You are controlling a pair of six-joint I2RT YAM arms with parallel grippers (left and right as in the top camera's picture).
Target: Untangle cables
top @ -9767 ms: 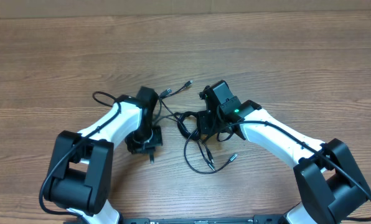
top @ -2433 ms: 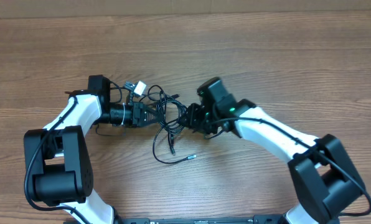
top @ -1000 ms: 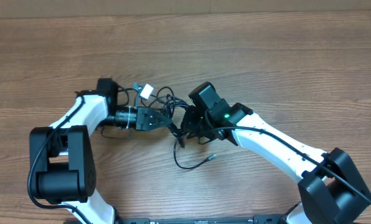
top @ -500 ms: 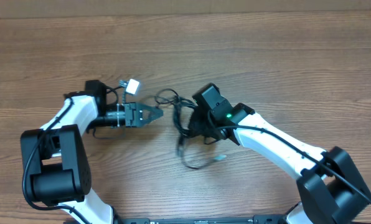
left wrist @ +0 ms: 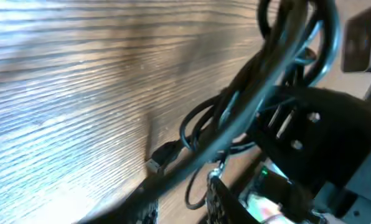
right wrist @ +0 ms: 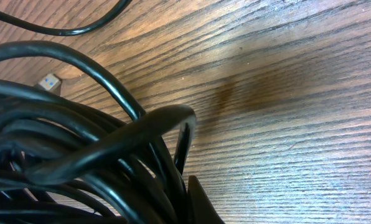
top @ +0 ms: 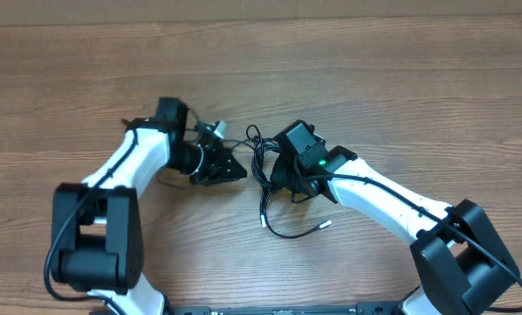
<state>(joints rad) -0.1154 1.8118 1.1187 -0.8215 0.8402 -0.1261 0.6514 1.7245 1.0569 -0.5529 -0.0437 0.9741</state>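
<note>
At centre left of the overhead view, the left claw (top: 235, 170) is pointed right at the cables (top: 263, 164). Its wrist view is blurred, but the claw is parted and not gripping a strand. The cables are bunched at mid-frame above the table (top: 401, 96), with one loop trailed down to a silvery tip (top: 327, 223). Just right of them, the right claw (top: 285, 181) is clamped tight, the bundle seemingly pinched in it. If several strands are caught at once, the knot could be tightened. The claws, set near each other, could also be knocked together.
</note>
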